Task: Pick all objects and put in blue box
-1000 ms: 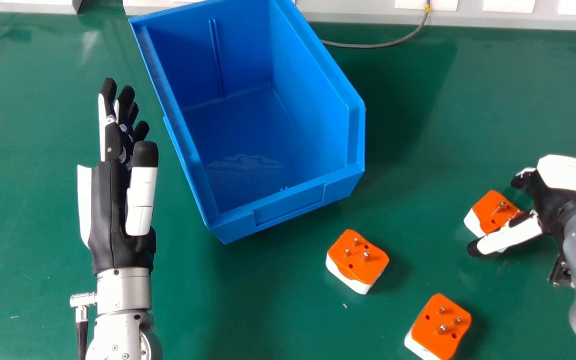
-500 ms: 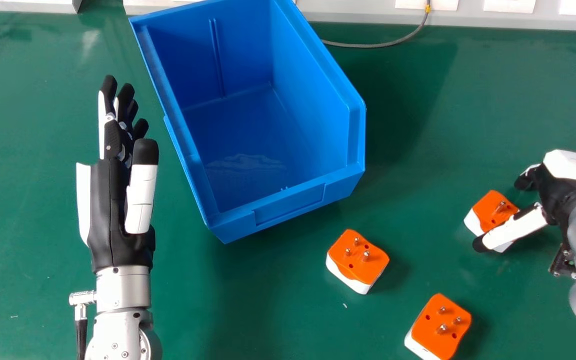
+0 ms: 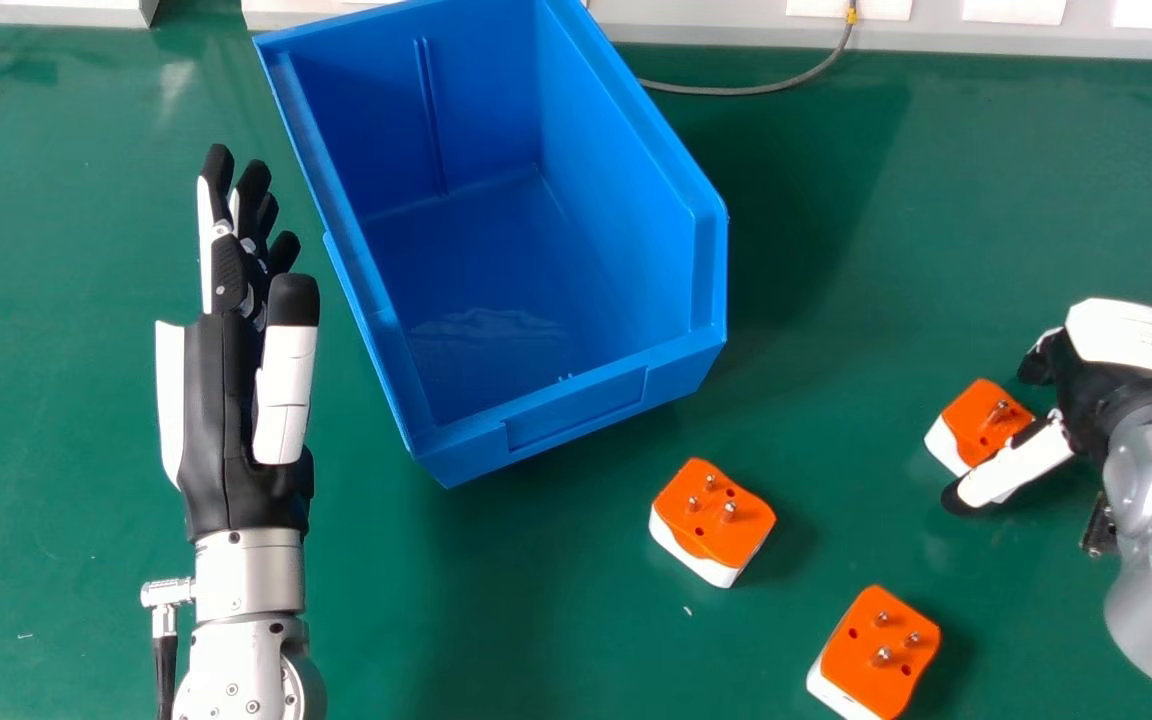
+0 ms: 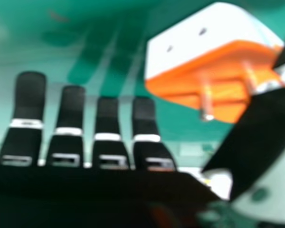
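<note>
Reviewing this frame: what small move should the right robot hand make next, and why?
Probably curl the right robot hand gently inward: its fingers are straight, and the head view shows an orange-and-white plug between them and the thumb.

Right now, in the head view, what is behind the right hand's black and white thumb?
An orange and white plug adapter; the thumb of the right hand covers part of its near side.

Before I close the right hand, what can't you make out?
Head view: part of the rightmost adapter, behind the right hand.
Head view: the blue box's far corner, cut off by the top edge.
Right hand view: whether thumb and adapter touch; blurred, overlapping.
</note>
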Motion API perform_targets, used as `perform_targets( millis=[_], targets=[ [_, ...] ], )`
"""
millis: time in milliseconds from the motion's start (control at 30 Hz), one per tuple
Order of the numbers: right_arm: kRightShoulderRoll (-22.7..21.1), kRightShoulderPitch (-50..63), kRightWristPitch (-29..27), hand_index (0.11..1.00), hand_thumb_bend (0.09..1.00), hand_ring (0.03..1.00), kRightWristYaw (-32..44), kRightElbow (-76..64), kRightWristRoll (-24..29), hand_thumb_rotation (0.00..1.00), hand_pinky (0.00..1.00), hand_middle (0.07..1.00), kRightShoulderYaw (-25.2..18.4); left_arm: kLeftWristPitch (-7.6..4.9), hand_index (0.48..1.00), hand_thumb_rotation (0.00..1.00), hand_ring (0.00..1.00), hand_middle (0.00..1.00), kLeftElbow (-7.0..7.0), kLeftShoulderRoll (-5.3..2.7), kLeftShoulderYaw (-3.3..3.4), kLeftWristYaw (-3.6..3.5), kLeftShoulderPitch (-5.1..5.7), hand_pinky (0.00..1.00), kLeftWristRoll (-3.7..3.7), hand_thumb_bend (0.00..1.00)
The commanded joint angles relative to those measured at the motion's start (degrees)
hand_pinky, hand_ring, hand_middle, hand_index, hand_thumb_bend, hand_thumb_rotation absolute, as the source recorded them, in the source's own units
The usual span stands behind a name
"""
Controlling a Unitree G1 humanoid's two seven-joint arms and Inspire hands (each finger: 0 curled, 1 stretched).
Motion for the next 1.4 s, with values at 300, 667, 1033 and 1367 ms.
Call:
perform_targets(
  millis=[300,667,1033,1367],
  targets=[
    [3.11,0.01,0.85,0.685,0.728,0.461,-1.76,-1.08,1.44,0.24,0.32,0.56,-0.46,-0.53,0.989,0.91,0.98,0.98,-1.29,-0.39,-0.27,0.25,0.43,0.95,0.6,0.95],
    [3.05,-1.02,3.14,0.67,0.647,0.404,-2.33,-0.73,0.16,0.32,0.28,0.511,0.5,-1.07,0.985,0.91,0.98,0.97,0.22,-0.21,-0.02,-0.39,0.11,0.95,-0.01,0.96],
    [3.08,-0.19,3.17,0.601,0.575,0.434,-3.03,-3.54,1.62,0.23,0.32,0.501,-1.08,-1.07,0.983,0.9,0.98,0.97,0.31,-0.1,0.04,-0.11,0.0,0.95,0.26,0.96],
    [2.57,0.34,3.07,0.668,0.713,0.491,-3.28,-5.46,2.67,0.47,0.36,0.575,-2.47,-0.94,0.984,0.91,0.98,0.97,0.29,-0.06,0.05,0.03,-0.08,0.95,0.36,0.96]
  ],
)
